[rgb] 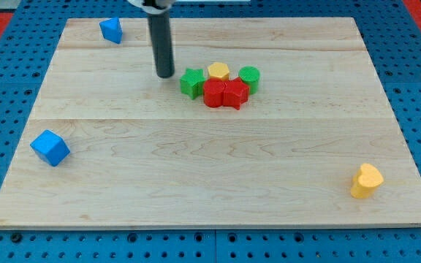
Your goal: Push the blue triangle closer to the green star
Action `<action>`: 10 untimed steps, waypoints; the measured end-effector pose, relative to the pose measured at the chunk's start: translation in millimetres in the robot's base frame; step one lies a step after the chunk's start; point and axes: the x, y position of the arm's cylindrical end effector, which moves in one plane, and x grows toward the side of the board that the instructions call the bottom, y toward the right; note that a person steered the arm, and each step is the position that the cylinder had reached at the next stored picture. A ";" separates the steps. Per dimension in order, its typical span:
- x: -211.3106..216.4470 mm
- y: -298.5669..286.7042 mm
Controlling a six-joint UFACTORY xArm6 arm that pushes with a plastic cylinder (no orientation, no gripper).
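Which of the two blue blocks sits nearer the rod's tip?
The blue triangle at the view's top left is nearer my tip. The blue cube lies farther off, by the board's left edge, low in the view.

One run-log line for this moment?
tip: left of green star, apart | blue triangle: top left, untouched | star in central cluster

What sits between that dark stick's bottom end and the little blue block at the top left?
Nothing: in the camera view only bare wood lies between my tip and the blue triangle. The green star sits on the tip's other side.
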 end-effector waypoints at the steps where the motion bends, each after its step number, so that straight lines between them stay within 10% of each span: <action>1: -33.1 -63.5; 4: -128.5 -172.3; 10: -117.8 -64.2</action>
